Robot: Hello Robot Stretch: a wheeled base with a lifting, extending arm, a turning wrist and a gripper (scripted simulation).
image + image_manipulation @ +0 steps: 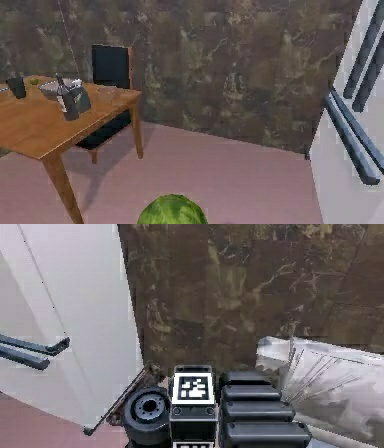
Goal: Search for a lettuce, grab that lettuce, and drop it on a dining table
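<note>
The lettuce (172, 210) sits at the very bottom edge of the forward view, a little left of the middle and close in front of the robot. It is a round green head with a leafy, ribbed surface. You cannot tell from here if it lies on the pink floor (220, 165) or is carried. About the jaws, I cannot tell if they are open, closed or gripping something. In the arm side view the arm (250, 409) is a black ribbed bar with a white marker square (192, 387) and a dark round body (148, 411) just beside it, but its far end is not clear to me.

My judgement is that the search is finished and the step in hand is the grab or the carry. Confirm the hold first. After that, the next move calls for turning the base toward the worktop (30, 125) at the forward view's left. Then park side-on to it, lift above its top and extend over bare wood.

The worktop is smooth warm wood on slanted legs. A dark cup (15, 87) and a dark boxy thing (72, 100) stand on it, so choose a bare part. Behind it stands a dark chair (110, 65). The wall (230, 60) is dark and marbled like stone. At the right, the white door (335, 195) is smooth, with dark bar handles.
</note>
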